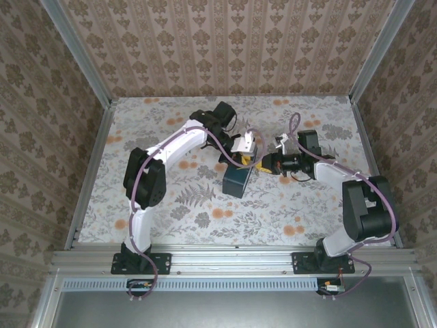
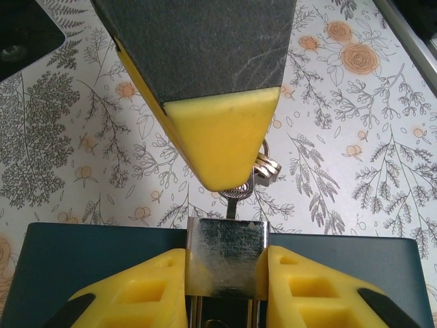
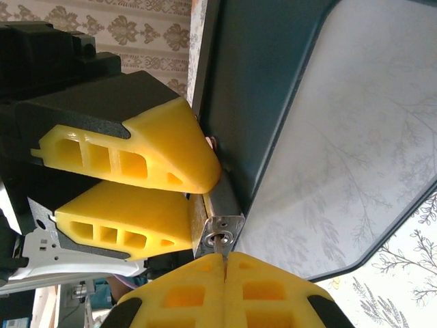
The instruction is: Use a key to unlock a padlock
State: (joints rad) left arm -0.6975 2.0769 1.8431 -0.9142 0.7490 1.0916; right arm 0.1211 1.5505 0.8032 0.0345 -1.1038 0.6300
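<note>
Left pincer (image 2: 225, 268) clamped on padlock (image 2: 225, 249), right pincer (image 3: 225, 265) closed on key (image 2: 236, 197) at keyhole (image 3: 217, 238), blue box (image 2: 82, 266) beneath

Padlock (image 2: 225, 258): your left-wrist frame cuts its lower body off.
Key (image 2: 239, 193): you see a sliver; right end effector (image 3: 225, 264) covers the rest.

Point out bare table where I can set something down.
Bare table between the box and the front rail, and left of the left arm. Crowded mid-table, where left gripper and right gripper meet at the padlock.
</note>
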